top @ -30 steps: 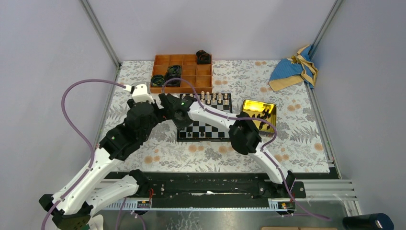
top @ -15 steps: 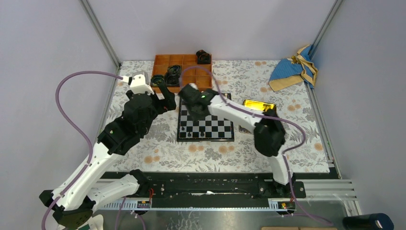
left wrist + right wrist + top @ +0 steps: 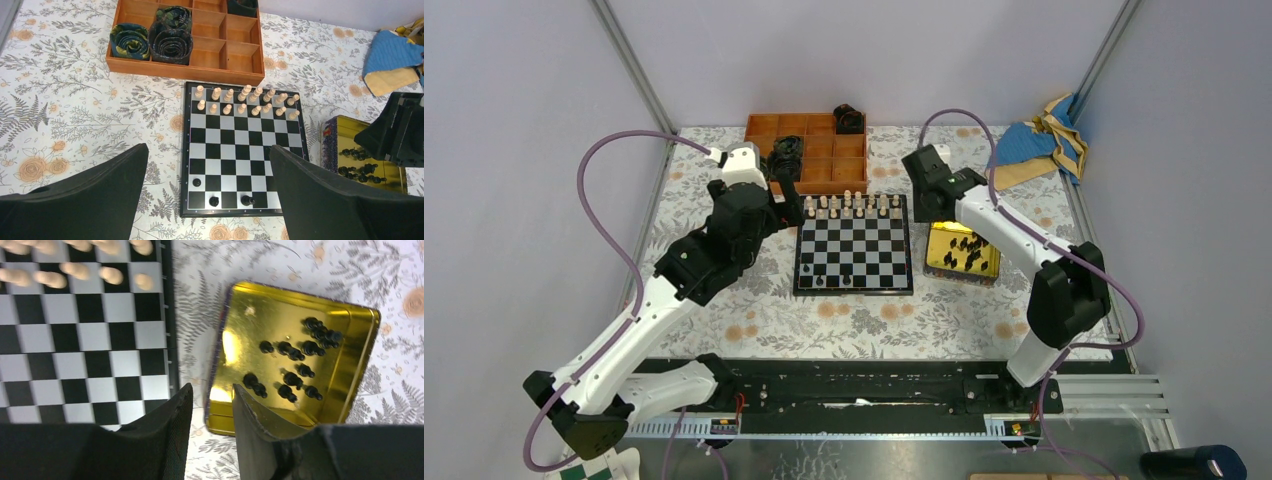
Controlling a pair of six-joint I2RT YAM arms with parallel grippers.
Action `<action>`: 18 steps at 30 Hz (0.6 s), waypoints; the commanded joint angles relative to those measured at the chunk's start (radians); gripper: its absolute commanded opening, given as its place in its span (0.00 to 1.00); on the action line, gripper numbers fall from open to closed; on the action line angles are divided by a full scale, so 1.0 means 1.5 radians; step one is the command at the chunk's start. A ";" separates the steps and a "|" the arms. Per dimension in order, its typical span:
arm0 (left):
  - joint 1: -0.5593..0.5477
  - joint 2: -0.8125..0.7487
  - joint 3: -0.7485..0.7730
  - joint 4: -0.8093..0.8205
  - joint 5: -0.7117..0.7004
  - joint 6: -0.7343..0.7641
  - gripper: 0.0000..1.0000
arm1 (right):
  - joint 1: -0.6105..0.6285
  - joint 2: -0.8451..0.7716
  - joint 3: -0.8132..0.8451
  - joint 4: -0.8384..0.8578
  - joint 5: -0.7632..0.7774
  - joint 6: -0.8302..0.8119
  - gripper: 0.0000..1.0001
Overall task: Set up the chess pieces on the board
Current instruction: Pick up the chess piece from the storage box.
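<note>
The board [image 3: 855, 248] lies mid-table, and three black chess pieces stand at its near left: one [image 3: 197, 182] on the second row and two [image 3: 214, 201] [image 3: 247, 200] on the nearest row. Several more black chess pieces [image 3: 292, 371] lie in a gold tin [image 3: 250, 330] just right of the board. My right gripper [image 3: 212, 390] hovers open over the strip between the board [image 3: 75, 340] and the tin's near left corner, with nothing between its fingers. High above the board's left side, my left gripper [image 3: 208, 150] is wide open and empty. From above, the left gripper [image 3: 790, 203] is at the board's far left corner.
Cream chessmen [image 3: 245, 101] fill the board's two far rows. An orange compartment tray [image 3: 824, 165] holding black coiled rings [image 3: 170, 42] sits behind the board. A blue and yellow cloth [image 3: 1036, 145] lies at the far right. A green-and-white checkered sheet [image 3: 604, 468] pokes out at the bottom left.
My right arm has swung from the board's far left across to the right, uncovering the tin, and its jaws have widened a little. My left arm has moved slightly farther back.
</note>
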 commanded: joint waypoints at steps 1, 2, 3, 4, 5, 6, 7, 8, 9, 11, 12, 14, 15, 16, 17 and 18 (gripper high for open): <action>0.003 -0.002 0.008 0.035 0.001 0.012 0.99 | -0.042 -0.029 -0.057 0.023 0.012 0.017 0.40; 0.003 -0.003 0.006 0.036 0.003 0.012 0.99 | -0.050 -0.032 -0.069 0.028 0.010 0.020 0.40; 0.004 -0.003 0.004 0.036 0.005 0.011 0.99 | -0.055 -0.034 -0.079 0.035 0.009 0.022 0.40; 0.004 -0.004 0.002 0.035 0.006 0.011 0.99 | -0.063 -0.034 -0.090 0.042 0.005 0.024 0.40; 0.003 -0.005 0.001 0.036 0.006 0.011 0.99 | -0.069 -0.034 -0.098 0.048 -0.001 0.025 0.40; 0.004 -0.004 -0.001 0.035 0.006 0.012 0.99 | -0.076 -0.032 -0.104 0.053 -0.007 0.026 0.40; 0.003 -0.004 -0.003 0.035 0.007 0.012 0.99 | -0.082 -0.029 -0.108 0.057 -0.010 0.027 0.40; 0.003 -0.003 -0.005 0.035 0.009 0.012 0.99 | -0.088 -0.026 -0.112 0.060 -0.015 0.027 0.39; 0.003 -0.003 -0.007 0.035 0.012 0.012 0.99 | -0.094 -0.022 -0.115 0.065 -0.020 0.027 0.39; 0.004 -0.002 -0.010 0.034 0.014 0.011 0.99 | -0.104 -0.017 -0.121 0.073 -0.027 0.027 0.39; 0.003 -0.001 -0.011 0.034 0.015 0.010 0.99 | -0.109 -0.014 -0.124 0.077 -0.033 0.028 0.38; 0.004 0.001 -0.011 0.035 0.016 0.012 0.99 | -0.118 -0.007 -0.128 0.084 -0.043 0.028 0.38; 0.004 0.002 -0.010 0.035 0.016 0.014 0.99 | -0.122 -0.004 -0.129 0.086 -0.046 0.029 0.37; 0.004 0.004 -0.011 0.034 0.016 0.015 0.99 | -0.125 0.002 -0.130 0.090 -0.049 0.029 0.37; 0.003 0.006 -0.010 0.034 0.016 0.016 0.99 | -0.130 0.006 -0.132 0.092 -0.054 0.029 0.37; 0.003 0.008 -0.009 0.034 0.016 0.017 0.99 | -0.134 0.011 -0.134 0.095 -0.057 0.029 0.37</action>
